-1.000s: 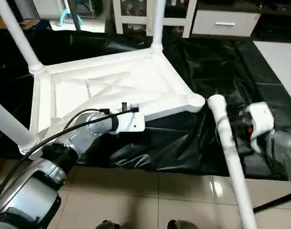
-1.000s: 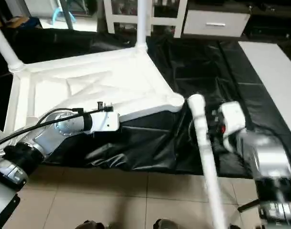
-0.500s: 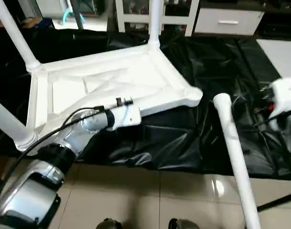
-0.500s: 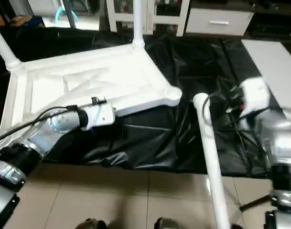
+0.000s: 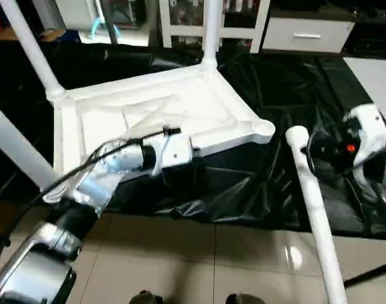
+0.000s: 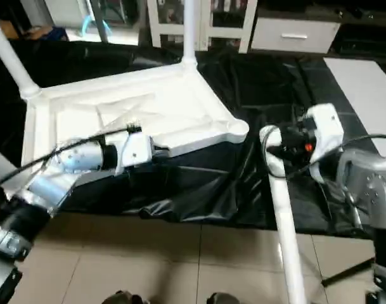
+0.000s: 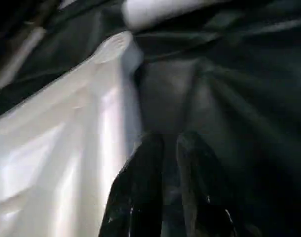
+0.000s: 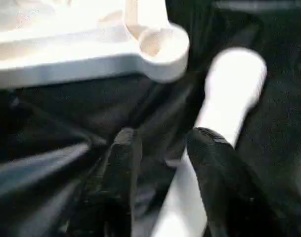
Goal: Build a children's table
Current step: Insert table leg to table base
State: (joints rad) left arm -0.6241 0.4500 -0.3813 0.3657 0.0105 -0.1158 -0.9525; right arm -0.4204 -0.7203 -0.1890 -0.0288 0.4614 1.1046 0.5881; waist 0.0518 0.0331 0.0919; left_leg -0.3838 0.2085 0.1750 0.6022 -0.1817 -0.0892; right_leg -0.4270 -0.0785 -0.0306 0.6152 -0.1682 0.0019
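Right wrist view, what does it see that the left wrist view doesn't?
Right wrist view: the open hole of the empty socket, and the right end effector open beside the loose leg. Left wrist view: the left end effector next to the long side of the top. Both: that corner of the top and the black sheet.

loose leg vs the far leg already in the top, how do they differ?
The loose leg lies flat on the black sheet; the far leg stands upright. The loose leg's end sits beside the empty near corner socket, apart from it; the far leg is seated in its corner of the top. The right end effector is open beside the loose leg; nothing touches the far leg. Both are white tubes.
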